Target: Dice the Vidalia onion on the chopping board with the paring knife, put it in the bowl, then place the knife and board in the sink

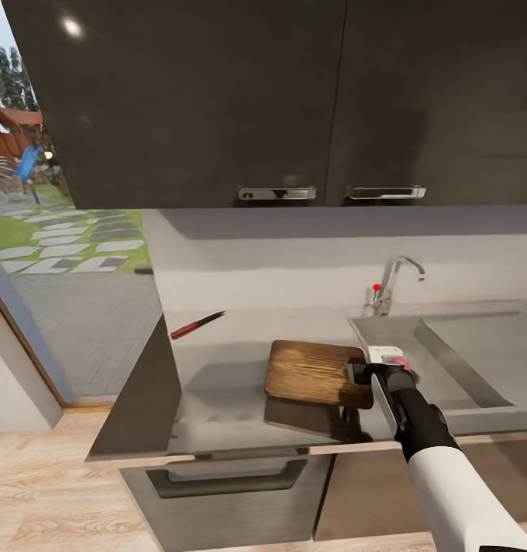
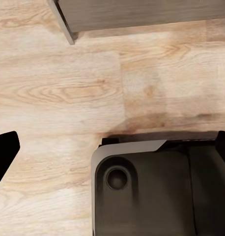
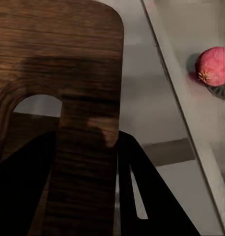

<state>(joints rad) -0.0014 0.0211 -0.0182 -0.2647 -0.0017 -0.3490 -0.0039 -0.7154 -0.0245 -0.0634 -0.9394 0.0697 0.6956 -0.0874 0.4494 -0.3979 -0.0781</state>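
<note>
Onion sits in the sink, just past the rim, uncut, so dicing has not begun. The right gripper is closed on the board's handle end; in the right wrist view its dark fingers straddle the wood, and the board looks tilted up off the table, a shadow showing beneath it. My guess is the board is being shifted or squared up before the onion is fetched. The knife lies well apart toward the table's far left edge. The left gripper points at wooden floor; its opening cannot be told.
</note>
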